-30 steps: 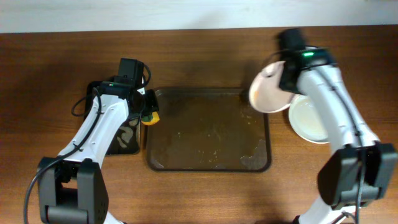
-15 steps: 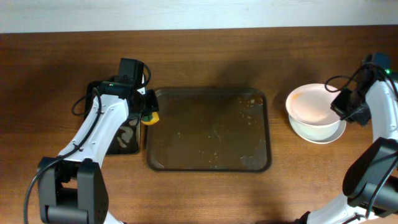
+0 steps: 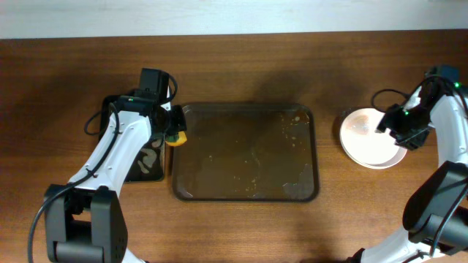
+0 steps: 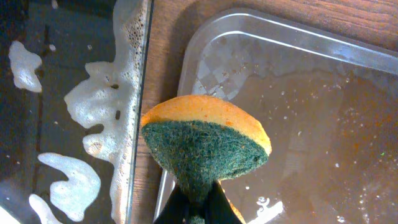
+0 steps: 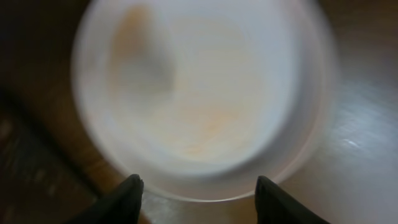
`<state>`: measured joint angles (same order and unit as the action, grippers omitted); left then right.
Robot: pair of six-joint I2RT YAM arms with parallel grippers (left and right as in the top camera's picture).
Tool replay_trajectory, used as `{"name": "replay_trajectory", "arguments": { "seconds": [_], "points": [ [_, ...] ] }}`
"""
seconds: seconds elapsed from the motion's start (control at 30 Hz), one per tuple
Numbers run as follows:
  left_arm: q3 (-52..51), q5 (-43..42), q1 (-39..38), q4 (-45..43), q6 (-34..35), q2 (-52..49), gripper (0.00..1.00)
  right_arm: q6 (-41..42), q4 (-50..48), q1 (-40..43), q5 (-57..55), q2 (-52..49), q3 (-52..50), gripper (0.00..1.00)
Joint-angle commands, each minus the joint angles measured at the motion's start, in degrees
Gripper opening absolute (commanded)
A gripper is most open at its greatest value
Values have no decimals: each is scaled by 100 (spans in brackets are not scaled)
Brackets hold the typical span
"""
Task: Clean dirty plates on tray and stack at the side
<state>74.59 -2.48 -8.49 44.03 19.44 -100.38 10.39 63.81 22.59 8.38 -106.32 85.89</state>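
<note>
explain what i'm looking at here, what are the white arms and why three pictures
These are two white robot arms at a brown wooden table, each ending in a two-finger gripper. The wide picture looks straight down from above. The other two come from small cameras on each wrist, so each shows that arm's own fingers. In the middle lies a large dark brown rectangular tray, wet, with no plates on it. Left of it is a narrower black tray with soap foam. The left gripper is shut on a yellow sponge with a green scrubbing side, held at the brown tray's left edge. To the right sit round white plates, stacked; the count is hard to tell. The right gripper hangs open over them, holding nothing. Its picture is blurred.
</note>
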Motion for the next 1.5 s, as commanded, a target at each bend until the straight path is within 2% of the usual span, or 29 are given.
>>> {"name": "replay_trajectory", "arguments": {
  "seconds": [0.0, 0.1, 0.13, 0.17, 0.23, 0.27, 0.43, 0.57, 0.73, 0.97, 1.0, 1.03, 1.07, 1.1, 1.13, 1.2, 1.23, 1.33, 1.47],
  "points": [
    [160, -31, 4, -229, -1233, 87, 0, -791, 0, -411, 793, 85, -72, 60],
    [306, -975, 4, -109, -2638, 87, 0, -852, -39, -750, 796, 85, -72, 61],
    [315, -1056, 4, -59, -2953, 87, 0, -896, -55, -929, 793, 85, -72, 61],
    [315, -516, 13, -46, -2857, 87, 0, -916, -55, -1054, 793, 85, -72, 60],
    [315, 1113, 76, -46, -1812, 87, 0, -1023, -48, -1403, 813, 85, -72, 60],
    [315, 1773, 162, -50, -1572, 87, 0, -1064, -55, -1631, 813, 85, -72, 60],
    [310, 1768, 636, -111, -1576, -26, 0, -1038, -153, -2308, 813, 85, -72, 60],
    [302, 1665, 1067, -90, -1600, -514, 0, -1040, -219, -2699, 804, 85, -72, 60],
    [302, 1532, 1460, -52, -1598, -1263, 0, -994, -210, -2830, 774, 85, -72, 60],
    [302, 1515, 1740, -308, -1598, -1825, 0, -951, -210, -2830, 774, 85, -72, 60],
    [304, 1515, 1779, -398, -1598, -1976, 24, -951, -190, -2830, 774, 85, -72, 60],
    [302, 1517, 1786, -411, -1598, -2055, 57, -951, -168, -2830, 772, 85, -72, 60],
    [302, 1513, 1788, -409, -1598, -2070, 79, -951, -157, -2830, 772, 85, -72, 59],
    [302, 1515, 1788, -409, -1598, -2081, 87, -951, -146, -2830, 772, 85, -72, 59],
    [306, 1513, 1788, -415, -1598, -2079, 84, -951, -146, -2830, 772, 85, -72, 59],
    [365, 1513, 1788, -413, -1600, -2079, 17, -951, -149, -2830, 772, 85, -72, 59],
    [417, 1460, 1788, -385, -1602, -2072, 0, -951, -149, -2830, 772, 85, -72, 59],
    [695, 1021, 1788, -186, -1731, -1943, 0, -951, -149, -2830, 772, 85, -72, 59],
    [861, 973, 1766, 7, -1733, -1609, 0, -951, -151, -2830, 769, 85, -72, 58]
  ]
}}
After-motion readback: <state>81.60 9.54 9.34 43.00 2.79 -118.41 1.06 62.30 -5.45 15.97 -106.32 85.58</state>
